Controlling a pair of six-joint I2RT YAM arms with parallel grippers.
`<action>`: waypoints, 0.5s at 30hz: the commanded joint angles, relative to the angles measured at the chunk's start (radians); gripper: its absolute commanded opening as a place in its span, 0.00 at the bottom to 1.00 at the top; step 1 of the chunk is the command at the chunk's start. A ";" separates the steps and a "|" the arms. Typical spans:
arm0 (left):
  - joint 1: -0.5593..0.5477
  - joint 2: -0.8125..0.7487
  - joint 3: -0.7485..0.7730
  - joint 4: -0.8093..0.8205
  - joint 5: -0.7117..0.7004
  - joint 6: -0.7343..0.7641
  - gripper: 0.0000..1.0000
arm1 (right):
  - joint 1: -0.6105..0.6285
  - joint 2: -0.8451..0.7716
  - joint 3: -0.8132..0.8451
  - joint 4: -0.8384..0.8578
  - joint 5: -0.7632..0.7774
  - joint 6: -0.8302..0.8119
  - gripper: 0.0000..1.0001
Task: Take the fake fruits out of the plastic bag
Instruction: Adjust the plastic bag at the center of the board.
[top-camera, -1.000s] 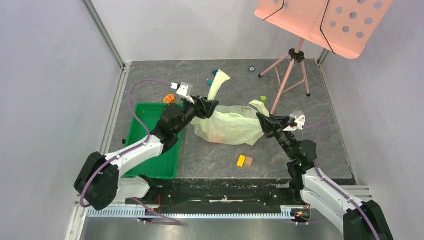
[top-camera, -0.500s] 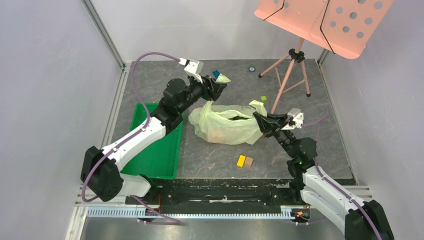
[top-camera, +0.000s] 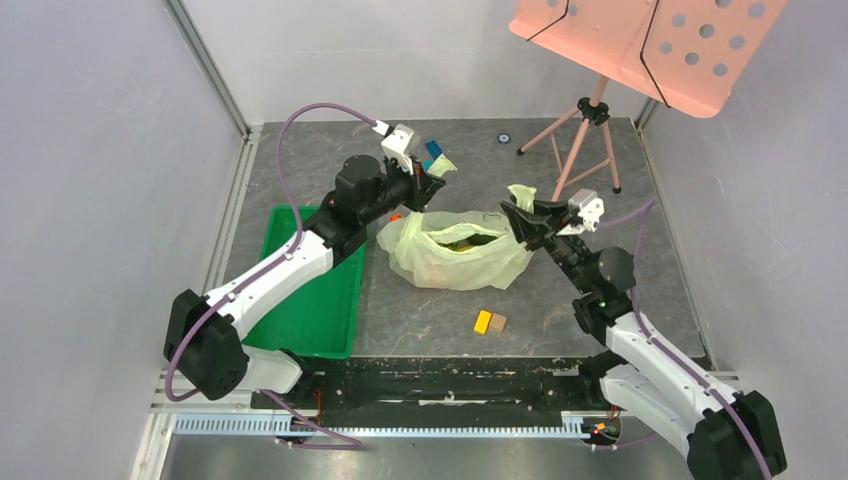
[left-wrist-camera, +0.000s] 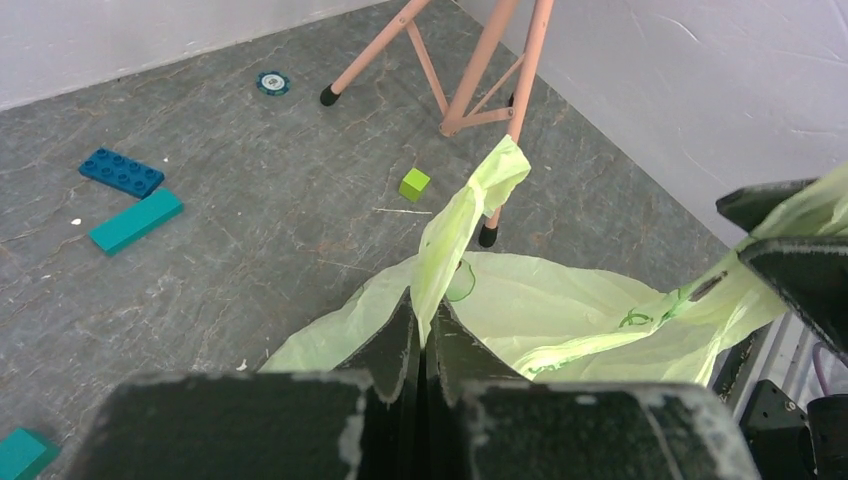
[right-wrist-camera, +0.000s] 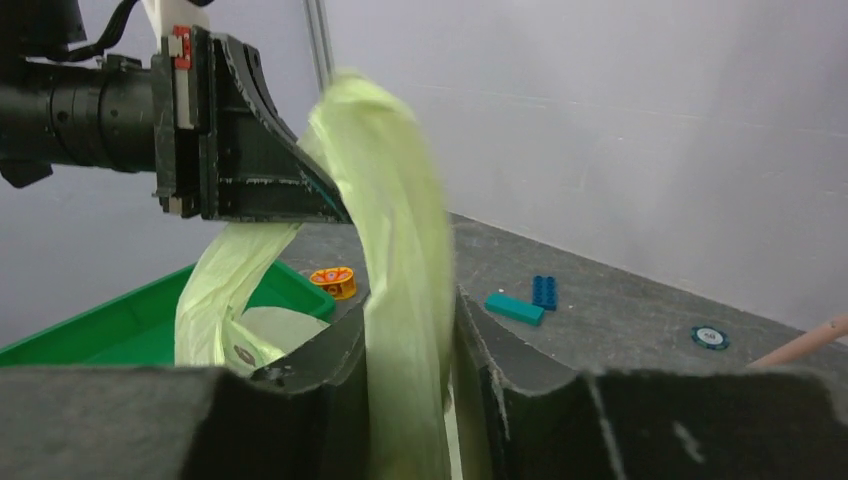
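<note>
1. Pinching is being completed on the left: the fingers of the left gripper (left-wrist-camera: 421, 310), open a moment ago, are now being held clenched on the far handle of the plastic bag (top-camera: 450, 258).
2. The near handle is being flanked by the closing fingers of the right gripper (right-wrist-camera: 410, 310); whether it is still gripped cannot be told.
3. The bag's mouth is being stretched open on the worktop (top-camera: 420, 320), with the fake fruits (top-camera: 465, 240) still inside.

Bright, even, soft overhead light, no glare. Shadows weak: a faint one under the plastic bag (top-camera: 455, 255) on the tabletop (top-camera: 600, 300). Top view sharp all over. Right wrist view: bag handle smeared by motion blur, right end effector (right-wrist-camera: 410, 312) close-up and soft. Left wrist view: left end effector (left-wrist-camera: 422, 312) soft, background crisp.
</note>
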 joint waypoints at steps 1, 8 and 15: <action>0.001 -0.011 0.049 -0.008 0.012 0.023 0.02 | 0.006 0.052 0.146 -0.094 -0.015 -0.082 0.21; 0.030 0.085 0.254 -0.128 -0.092 0.018 0.02 | 0.007 0.214 0.417 -0.269 0.085 -0.096 0.00; 0.104 0.304 0.621 -0.241 -0.092 0.058 0.02 | 0.006 0.502 0.765 -0.357 0.164 -0.181 0.00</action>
